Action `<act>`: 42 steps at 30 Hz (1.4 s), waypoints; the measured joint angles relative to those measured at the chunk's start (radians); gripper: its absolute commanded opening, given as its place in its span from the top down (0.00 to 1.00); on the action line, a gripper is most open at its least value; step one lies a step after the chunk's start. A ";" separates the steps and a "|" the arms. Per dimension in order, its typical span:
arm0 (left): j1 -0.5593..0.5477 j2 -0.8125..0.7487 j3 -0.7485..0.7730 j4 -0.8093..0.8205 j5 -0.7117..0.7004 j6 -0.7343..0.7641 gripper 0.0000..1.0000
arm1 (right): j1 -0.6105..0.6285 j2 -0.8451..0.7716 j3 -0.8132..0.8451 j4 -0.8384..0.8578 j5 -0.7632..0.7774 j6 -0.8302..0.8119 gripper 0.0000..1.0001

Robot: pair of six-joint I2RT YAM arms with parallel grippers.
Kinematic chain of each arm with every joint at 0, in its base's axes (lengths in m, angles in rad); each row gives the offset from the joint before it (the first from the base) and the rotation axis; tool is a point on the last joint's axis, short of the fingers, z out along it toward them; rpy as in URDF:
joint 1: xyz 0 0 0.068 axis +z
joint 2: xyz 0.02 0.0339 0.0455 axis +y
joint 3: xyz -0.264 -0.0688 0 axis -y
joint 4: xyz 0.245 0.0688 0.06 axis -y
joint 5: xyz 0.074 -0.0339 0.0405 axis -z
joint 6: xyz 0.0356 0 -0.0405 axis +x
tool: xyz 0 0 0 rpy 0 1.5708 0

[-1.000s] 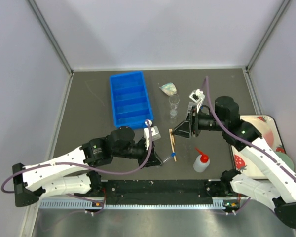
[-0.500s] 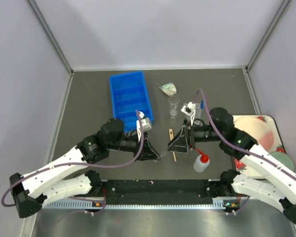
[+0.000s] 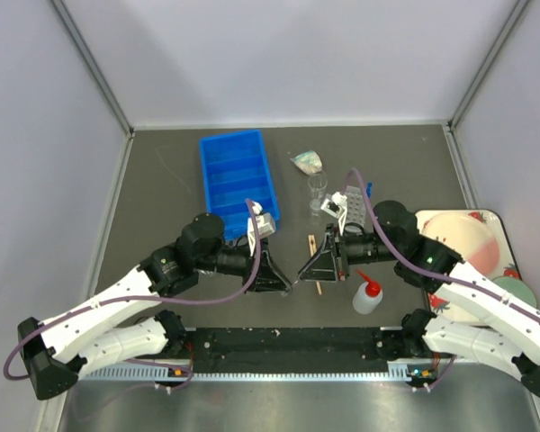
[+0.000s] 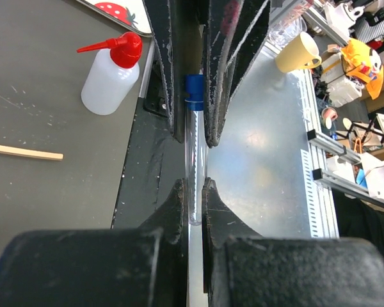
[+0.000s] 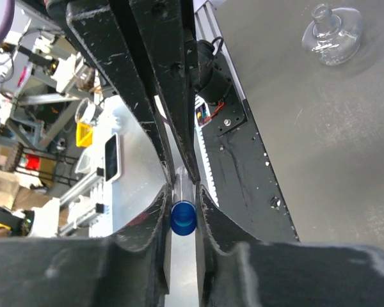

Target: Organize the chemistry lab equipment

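- Left tool (image 4: 193, 192) pinches blue-capped tube (image 4: 194, 147); right tool (image 5: 182, 192) flanks its cap (image 5: 183, 217), grip cannot be confirmed.
- Risk: premature left release drops tube onto desk (image 3: 162, 180) near 6 o'clock.

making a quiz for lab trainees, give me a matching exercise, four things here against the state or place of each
Things: 1 blue-capped tube; 2 squeeze bottle; 3 blue bin; 4 wooden stick.
States: A empty, far side of table; B gripped by left gripper and right gripper; C lying flat on table; D red nozzle, right of the stick.
Pairs: 1-B; 2-D; 3-A; 4-C.
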 measured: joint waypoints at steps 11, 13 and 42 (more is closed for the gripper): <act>0.023 -0.003 0.006 -0.054 -0.119 0.024 0.01 | 0.007 0.007 0.015 -0.053 0.135 -0.028 1.00; 0.024 -0.005 0.014 -0.082 -0.171 0.037 0.01 | 0.008 0.030 0.044 -0.097 0.197 -0.054 1.00; 0.026 -0.180 0.046 -0.351 -0.616 0.129 0.01 | -0.500 0.543 0.253 -0.304 0.891 -0.182 1.00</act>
